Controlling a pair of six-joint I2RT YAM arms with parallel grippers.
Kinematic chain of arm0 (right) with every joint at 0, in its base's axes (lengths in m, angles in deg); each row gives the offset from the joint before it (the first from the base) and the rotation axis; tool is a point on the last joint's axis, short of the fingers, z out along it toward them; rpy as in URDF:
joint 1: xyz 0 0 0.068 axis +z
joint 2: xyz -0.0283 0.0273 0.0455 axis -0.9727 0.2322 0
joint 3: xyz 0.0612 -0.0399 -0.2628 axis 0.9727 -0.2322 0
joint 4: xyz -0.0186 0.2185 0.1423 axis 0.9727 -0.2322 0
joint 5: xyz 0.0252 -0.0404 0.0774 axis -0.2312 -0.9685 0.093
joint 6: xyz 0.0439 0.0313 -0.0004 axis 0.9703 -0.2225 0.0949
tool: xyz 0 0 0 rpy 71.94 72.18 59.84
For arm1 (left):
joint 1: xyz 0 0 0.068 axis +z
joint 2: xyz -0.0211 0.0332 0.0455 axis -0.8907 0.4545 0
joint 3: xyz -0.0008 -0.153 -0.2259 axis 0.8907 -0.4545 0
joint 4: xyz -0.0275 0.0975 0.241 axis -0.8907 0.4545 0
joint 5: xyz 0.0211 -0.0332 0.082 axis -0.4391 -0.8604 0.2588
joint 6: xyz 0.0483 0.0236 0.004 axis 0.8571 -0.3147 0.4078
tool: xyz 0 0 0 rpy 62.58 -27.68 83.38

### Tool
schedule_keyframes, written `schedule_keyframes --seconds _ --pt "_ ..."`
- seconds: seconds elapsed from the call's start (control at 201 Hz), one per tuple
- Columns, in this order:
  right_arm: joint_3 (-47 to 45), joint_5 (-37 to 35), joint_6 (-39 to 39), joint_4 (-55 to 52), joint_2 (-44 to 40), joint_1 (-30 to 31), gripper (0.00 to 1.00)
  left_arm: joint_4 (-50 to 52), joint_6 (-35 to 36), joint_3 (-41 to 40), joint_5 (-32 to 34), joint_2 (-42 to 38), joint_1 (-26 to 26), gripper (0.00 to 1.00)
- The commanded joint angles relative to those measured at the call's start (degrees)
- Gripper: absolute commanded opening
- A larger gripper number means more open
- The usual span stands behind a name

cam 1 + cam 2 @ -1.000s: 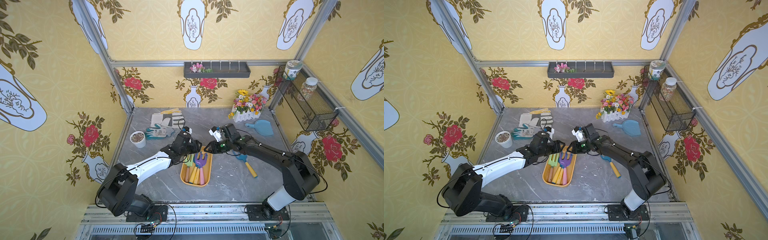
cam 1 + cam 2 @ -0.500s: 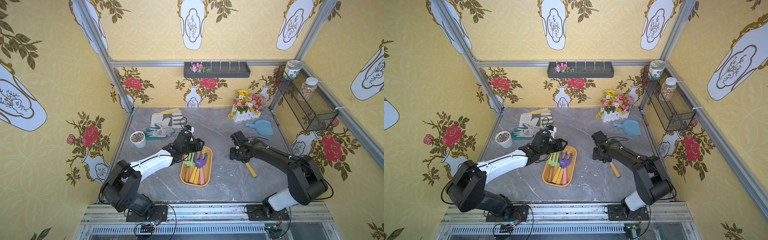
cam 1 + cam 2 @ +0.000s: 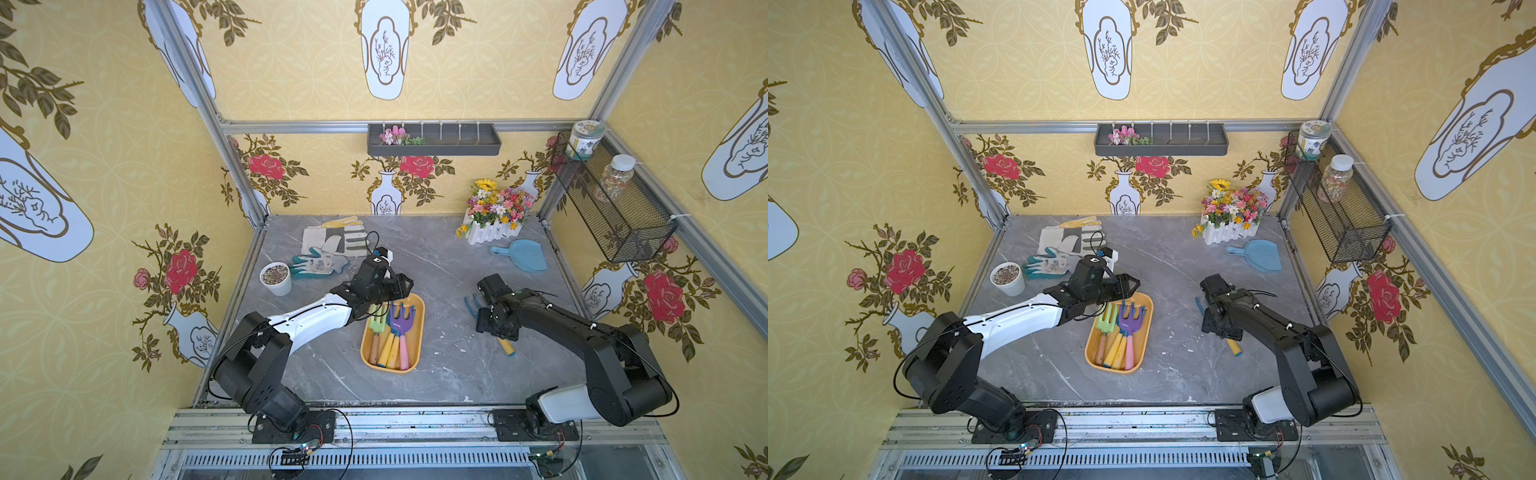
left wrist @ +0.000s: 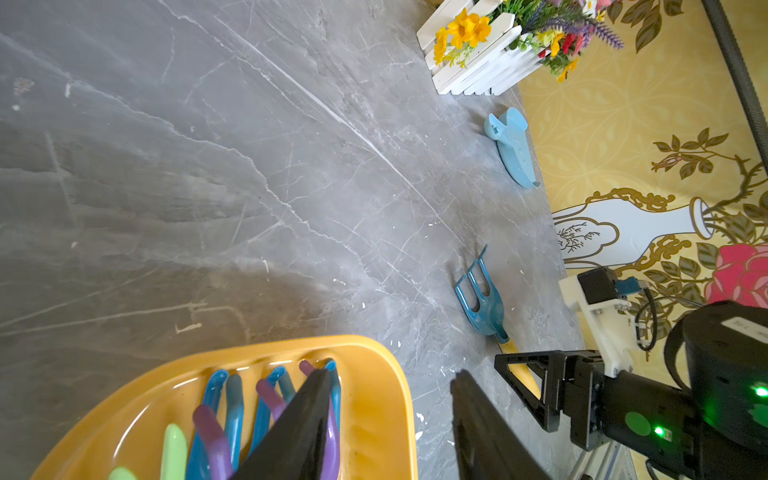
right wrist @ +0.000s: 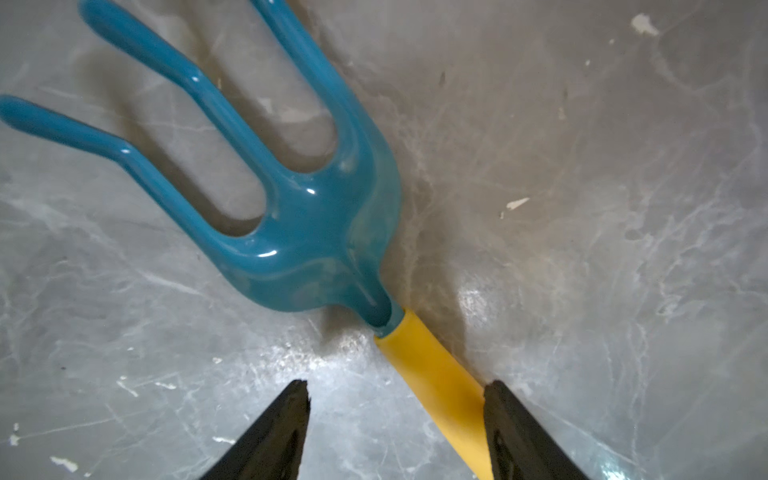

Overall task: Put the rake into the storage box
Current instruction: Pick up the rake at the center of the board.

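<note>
A: Where is the rake lying?
B: Your rake [image 5: 324,232] lies flat on the grey worktop [image 5: 623,208]. It is outside the storage box [image 3: 420,328] and apart from it, on your right arm's side. It has blue tines and a yellow handle, and bare worktop shows between it and the box rim.
A: What is my right tool doing?
B: Your right tool [image 5: 397,386] sits low over the handle with its jaws spread. The yellow handle runs between them, hard by one finger [image 5: 511,415], with a clear gap to the other. Nothing is clenched.
A: And the left?
B: Your left tool [image 4: 390,376] hovers over the far end of the storage box, jaws apart, nothing between them.
A: What is in the box?
B: Hand tools [image 3: 392,332] with green, purple and blue heads lie side by side, their heads towards the back wall [image 3: 332,187].
</note>
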Motion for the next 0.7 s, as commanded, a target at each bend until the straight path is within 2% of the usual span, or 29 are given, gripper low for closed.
schedule_keyframes --seconds 0.0,0.169,0.289,0.398,0.473,0.622,0.692 --pt "-0.79 1.2 0.39 0.48 -0.24 -0.27 0.7 -1.6 0.45 1.19 -1.38 1.37 0.03 0.52" --pt "-2.11 4.02 -0.2 1.71 0.09 -1.29 0.7 -1.95 0.16 3.48 -1.78 4.17 0.03 0.52" --pt "-2.67 6.58 -1.1 3.06 0.26 -1.38 0.61 -1.95 -0.53 5.62 -1.96 5.83 -0.05 0.52" --pt "-2.75 8.53 -1.92 4.51 1.09 -1.34 0.46 -1.95 -0.69 6.27 -1.88 6.12 -0.32 0.53" --pt "-2.65 9.17 -2.24 5.42 1.87 -1.34 0.39 -1.95 -0.45 6.06 -1.82 5.81 -0.49 0.52" --pt "-2.76 10.72 -2.08 7.5 2.71 -1.3 0.1 -1.6 -0.1 6.01 -1.24 5.67 -1.11 0.53" --pt "-2.66 12.04 -2.09 8.63 2.82 -1.23 0.0 -1.6 -0.27 6.32 -1.25 5.98 -1.45 0.53"
